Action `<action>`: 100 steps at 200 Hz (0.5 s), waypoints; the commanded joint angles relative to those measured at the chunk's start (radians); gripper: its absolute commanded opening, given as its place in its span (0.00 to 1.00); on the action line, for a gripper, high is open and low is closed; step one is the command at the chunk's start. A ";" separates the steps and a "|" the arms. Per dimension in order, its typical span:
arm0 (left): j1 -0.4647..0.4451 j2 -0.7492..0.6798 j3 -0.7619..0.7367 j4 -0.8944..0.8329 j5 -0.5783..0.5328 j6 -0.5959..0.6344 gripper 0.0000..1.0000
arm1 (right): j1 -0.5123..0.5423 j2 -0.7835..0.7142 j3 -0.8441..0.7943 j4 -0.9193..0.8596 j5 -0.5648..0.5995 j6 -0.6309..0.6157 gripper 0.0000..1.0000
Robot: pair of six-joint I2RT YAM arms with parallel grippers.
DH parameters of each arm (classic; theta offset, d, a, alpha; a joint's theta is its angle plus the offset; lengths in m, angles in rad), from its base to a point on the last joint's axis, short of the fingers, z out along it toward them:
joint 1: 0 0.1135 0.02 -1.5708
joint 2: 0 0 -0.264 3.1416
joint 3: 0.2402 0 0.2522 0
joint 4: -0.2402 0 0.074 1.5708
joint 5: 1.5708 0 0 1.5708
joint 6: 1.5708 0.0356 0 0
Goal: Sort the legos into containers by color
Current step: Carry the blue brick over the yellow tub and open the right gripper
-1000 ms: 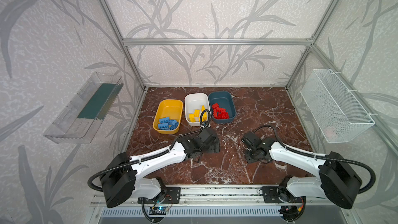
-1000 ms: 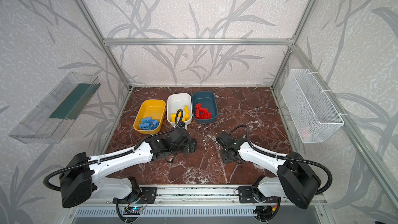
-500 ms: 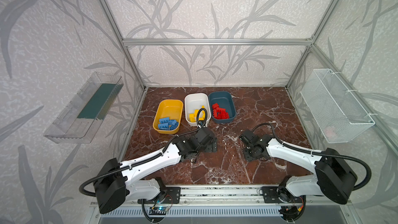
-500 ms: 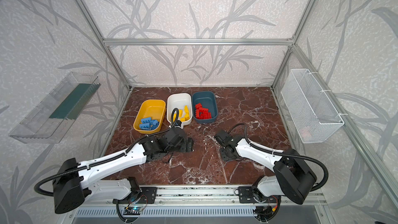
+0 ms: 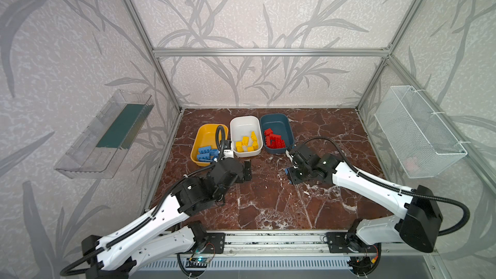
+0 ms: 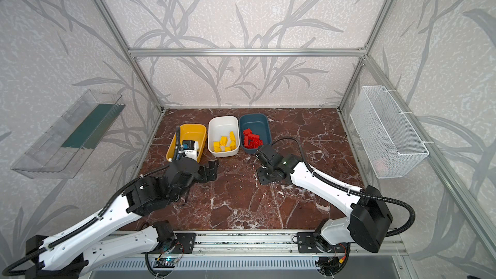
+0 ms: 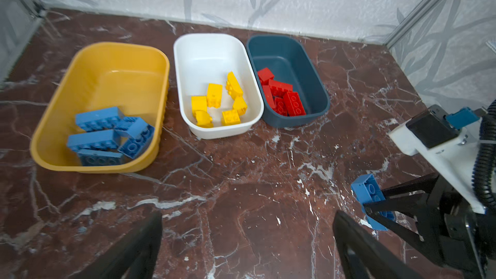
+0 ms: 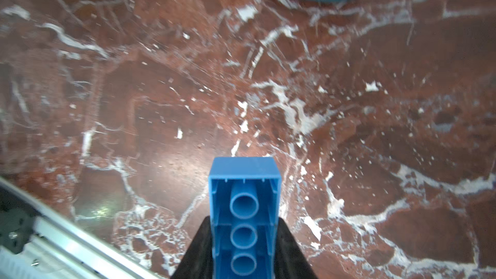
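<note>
We find the containers (image 7: pixel 209 55), upper centre, each holding one colour. Our right gripper (image 7: pixel 375 203) pinches the last loose blue brick (image 7: pixel 365 189), lower right; the left gripper (image 7: pixel 248 240) gapes empty.

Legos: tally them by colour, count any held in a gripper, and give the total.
Blue legos: about 7 (about 6 in the yellow tub, plus the blue lego in the right gripper)
Yellow legos: 6
Red legos: 5, as far as the pile shows
Total: about 18
</note>
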State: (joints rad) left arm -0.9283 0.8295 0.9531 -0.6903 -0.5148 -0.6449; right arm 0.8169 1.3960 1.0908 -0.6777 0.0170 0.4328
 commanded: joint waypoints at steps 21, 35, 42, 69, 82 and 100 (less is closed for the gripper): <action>0.002 -0.114 0.069 -0.137 -0.202 0.112 0.99 | 0.035 0.115 0.179 0.024 -0.068 -0.054 0.29; 0.002 -0.149 0.078 -0.161 -0.222 0.131 0.99 | 0.046 0.167 0.251 0.026 -0.074 -0.066 0.28; 0.003 -0.166 0.083 -0.172 -0.229 0.143 0.99 | 0.053 0.195 0.285 0.031 -0.080 -0.071 0.28; 0.003 -0.223 0.095 -0.215 -0.267 0.173 0.99 | 0.075 0.305 0.418 0.047 -0.113 -0.083 0.28; 0.003 -0.250 0.096 -0.234 -0.285 0.182 0.99 | 0.081 0.383 0.484 0.049 -0.136 -0.085 0.28; 0.003 -0.285 0.082 -0.256 -0.305 0.184 0.99 | 0.086 0.461 0.576 0.045 -0.164 -0.084 0.28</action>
State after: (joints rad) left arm -0.9276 0.5823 1.0283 -0.8711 -0.7414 -0.4870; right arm 0.8913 1.7771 1.5646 -0.6346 -0.0906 0.3664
